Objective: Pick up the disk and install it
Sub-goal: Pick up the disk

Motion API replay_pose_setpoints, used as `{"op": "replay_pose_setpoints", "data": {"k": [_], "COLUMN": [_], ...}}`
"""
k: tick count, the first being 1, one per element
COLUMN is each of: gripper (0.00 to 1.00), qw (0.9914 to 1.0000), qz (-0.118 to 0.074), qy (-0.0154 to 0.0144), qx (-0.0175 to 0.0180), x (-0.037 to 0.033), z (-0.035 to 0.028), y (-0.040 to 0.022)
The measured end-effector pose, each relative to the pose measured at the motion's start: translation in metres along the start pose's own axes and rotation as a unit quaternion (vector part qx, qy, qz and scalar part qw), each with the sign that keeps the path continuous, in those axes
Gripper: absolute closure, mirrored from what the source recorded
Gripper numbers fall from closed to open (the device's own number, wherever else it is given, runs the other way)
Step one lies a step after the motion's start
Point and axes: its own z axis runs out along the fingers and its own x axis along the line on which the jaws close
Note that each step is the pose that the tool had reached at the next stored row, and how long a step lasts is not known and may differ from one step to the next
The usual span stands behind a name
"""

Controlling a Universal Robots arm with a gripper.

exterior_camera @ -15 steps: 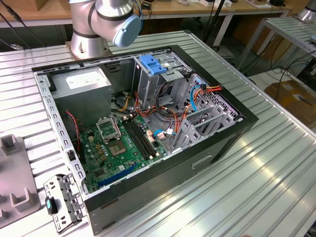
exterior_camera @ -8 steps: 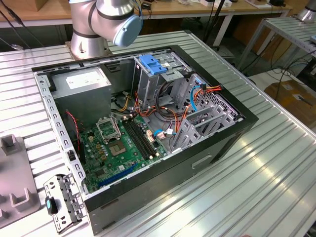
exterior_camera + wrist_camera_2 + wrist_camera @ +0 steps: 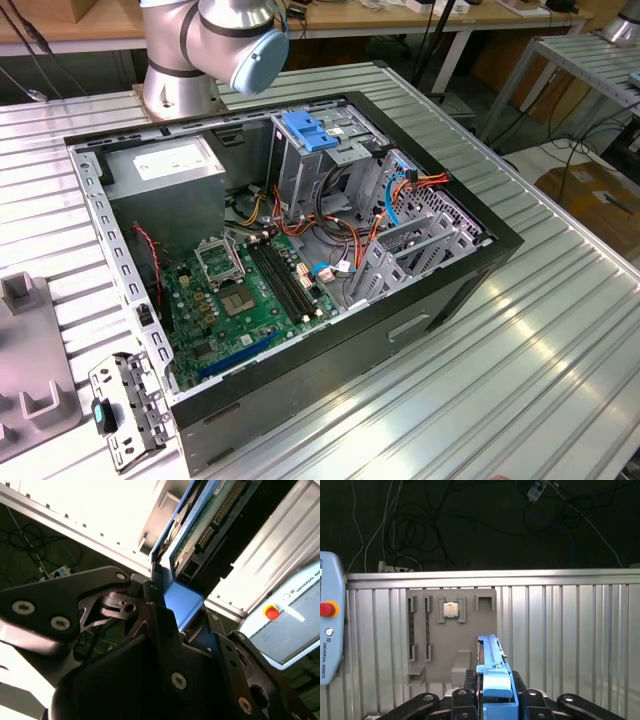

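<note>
The fingers (image 3: 162,625) clamp the disk (image 3: 210,515) by its blue carrier (image 3: 177,600), edge-on over the ribbed table (image 3: 560,630). Beyond it lie a grey fixture plate (image 3: 451,640) and a pendant (image 3: 330,630) with a red button (image 3: 326,609).

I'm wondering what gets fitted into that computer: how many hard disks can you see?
1: the hard disk, in its blue carrier, clamped in the gripper in both wrist views. The computer case's drive cage in the exterior view could hide others.
</note>
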Motion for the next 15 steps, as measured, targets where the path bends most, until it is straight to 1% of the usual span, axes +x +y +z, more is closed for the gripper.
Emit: {"op": "replay_pose_setpoints", "data": {"k": [15], "gripper": [0.63], "qw": [1.0], "qz": [0.0], "qy": [0.0001], "qx": [-0.0001], "x": [0.0], "z": [-0.0001], "y": [-0.0007]}}
